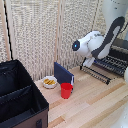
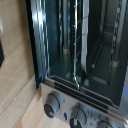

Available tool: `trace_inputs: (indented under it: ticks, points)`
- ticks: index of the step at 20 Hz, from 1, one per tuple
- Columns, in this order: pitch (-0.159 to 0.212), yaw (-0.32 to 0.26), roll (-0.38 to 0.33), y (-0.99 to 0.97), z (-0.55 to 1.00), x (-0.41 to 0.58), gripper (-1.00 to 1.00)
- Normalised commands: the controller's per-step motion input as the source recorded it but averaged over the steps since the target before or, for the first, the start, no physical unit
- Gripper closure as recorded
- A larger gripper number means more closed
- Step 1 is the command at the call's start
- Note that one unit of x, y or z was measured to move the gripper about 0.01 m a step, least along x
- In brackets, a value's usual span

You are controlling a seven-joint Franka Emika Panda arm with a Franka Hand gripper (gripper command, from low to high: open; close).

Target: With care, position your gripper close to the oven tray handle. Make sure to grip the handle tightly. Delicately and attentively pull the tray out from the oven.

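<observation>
At the exterior view's left edge, a big black fabric crate (image 1: 20, 97) sits at the near corner of the pale wooden worktop (image 1: 95, 102), its top open. Just right of it, toward the slatted screen (image 1: 35, 35) at the back, a small white bowl (image 1: 49, 82) holds something yellow. Beside the bowl an upright dark-blue panel (image 1: 63, 73) stands on edge, and a red cup (image 1: 66, 90) rests right in front of it, close to or touching its lower corner. Further right, the bulky white arm (image 1: 95, 44) reaches down over the tray (image 1: 111, 64), a flat dark wire rack inside the oven at the worktop's far right, with the oven tray handle (image 1: 96, 73) running as a thin dark bar along its near edge. The tool (image 1: 88, 62) hangs low beside that bar, but its fingers are too small and blurred to tell how wide they stand or whether they hold anything. The wrist view shows the oven (image 2: 80, 60) up close: dark glass, wire bars (image 2: 76, 40) inside, silvery trim, and round knobs (image 2: 52, 103) along the panel; no fingers appear in it.
</observation>
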Motion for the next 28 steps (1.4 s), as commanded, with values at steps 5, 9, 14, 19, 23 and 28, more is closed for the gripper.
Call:
trace_inputs:
  ticks: [5,9,14,19,23,28]
  points:
    - [0.019,0.138,-0.078,-0.62,-0.14,0.000,-1.00]
    - [0.002,0.106,-0.044,-0.58,-0.02,-0.009,-1.00]
    - [0.003,0.077,-0.003,-0.50,0.03,0.002,-1.00]
    - [0.000,-0.007,0.000,-0.40,0.11,0.049,-1.00]
    - [0.000,-0.054,0.010,-0.37,0.11,0.030,-1.00]
    - [0.012,-0.029,0.036,-0.38,0.10,0.053,-1.00]
